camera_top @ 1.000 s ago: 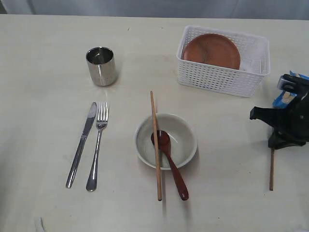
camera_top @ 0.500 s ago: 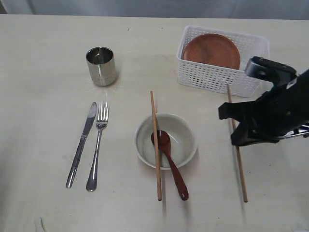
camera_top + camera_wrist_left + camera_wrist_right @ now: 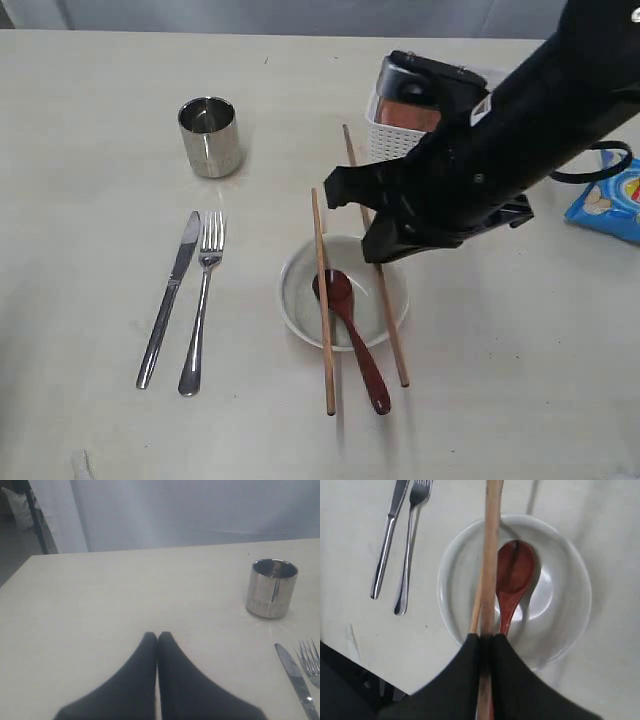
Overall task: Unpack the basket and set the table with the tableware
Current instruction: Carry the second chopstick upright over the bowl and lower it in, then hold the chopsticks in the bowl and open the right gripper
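The pale surface (image 3: 90,430) is nearly set. At its far side stands the white basket (image 3: 388,142), half hidden behind my right arm, with the round brown plate (image 3: 408,113) still inside it. A blue chip bag (image 3: 612,205) lies out near the right edge. The off-white bowl (image 3: 296,300) sits in the middle and the steel cup (image 3: 209,136) stands to the left. The knife (image 3: 170,300) and fork (image 3: 200,310) lie side by side below the cup. The reddish-brown spoon (image 3: 358,345) rests in the bowl with its handle over the rim, and one chopstick (image 3: 322,300) lies across the bowl just beside it. My right gripper (image 3: 486,639) is clamped on the second chopstick (image 3: 392,340) and holds it tilted above the bowl, on the far side of the spoon from its mate. I cannot tell whether its low end touches anything. My left gripper (image 3: 157,637) is pressed together on nothing, well up over bare surface with the cup some way off. I judge that I am placing the second chopstick. The next move calls for lowering it level across the bowl, roughly in line with the first, then letting go without knocking the spoon. The plate would be left to fetch. A second ago my right arm was out by the chip bag with this chopstick hanging from it, and the basket was in full view. Since then the arm has swung across to the bowl, and nothing else has shifted.
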Controlling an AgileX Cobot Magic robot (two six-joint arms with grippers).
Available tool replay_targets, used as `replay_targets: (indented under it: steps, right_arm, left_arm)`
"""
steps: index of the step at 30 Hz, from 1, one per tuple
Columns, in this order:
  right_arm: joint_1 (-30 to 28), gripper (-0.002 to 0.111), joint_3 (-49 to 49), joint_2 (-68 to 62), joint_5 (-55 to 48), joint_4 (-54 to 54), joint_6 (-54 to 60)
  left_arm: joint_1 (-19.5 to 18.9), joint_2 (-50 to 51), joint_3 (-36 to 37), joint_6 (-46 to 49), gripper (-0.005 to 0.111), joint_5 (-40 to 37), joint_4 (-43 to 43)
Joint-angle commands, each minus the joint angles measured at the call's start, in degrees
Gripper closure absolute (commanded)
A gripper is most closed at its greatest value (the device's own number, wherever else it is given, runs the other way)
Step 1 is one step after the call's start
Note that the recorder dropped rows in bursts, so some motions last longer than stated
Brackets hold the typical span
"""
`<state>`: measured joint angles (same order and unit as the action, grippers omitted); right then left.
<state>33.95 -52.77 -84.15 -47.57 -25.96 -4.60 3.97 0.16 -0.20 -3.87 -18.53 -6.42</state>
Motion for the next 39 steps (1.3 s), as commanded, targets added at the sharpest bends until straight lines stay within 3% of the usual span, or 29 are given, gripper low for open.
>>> replay_targets:
  steps: [1, 14, 33, 36, 39]
  right_arm:
    - [2.19, 0.109, -1.41, -4.48, 0.18, -0.05, -0.31]
    - [2.98, 0.109, -2.48, -13.39, 4.92, -1.45, -2.13]
    - [2.98, 0.108, -2.48, -15.92, 8.29, -4.29, -1.80]
    - [2.98, 0.100, -2.48, -15.92, 8.28, -4.12, -1.43]
    - [2.98, 0.083, -2.48, -15.92, 8.28, -3.74, -0.94]
  left_arm:
    - [-0.11, -0.16, 0.20, -0.03, 0.107, 0.03, 0.20]
    - [-0.11, -0.16, 0.20, -0.03, 0.107, 0.03, 0.20]
    - [-0.11, -0.16, 0.20, -0.03, 0.107, 0.03, 0.64]
    - [-0.11, -0.16, 0.20, -0.03, 0.107, 0.03, 0.64]
    - [-0.11, -0.16, 0.20, -0.03, 0.107, 0.03, 0.64]
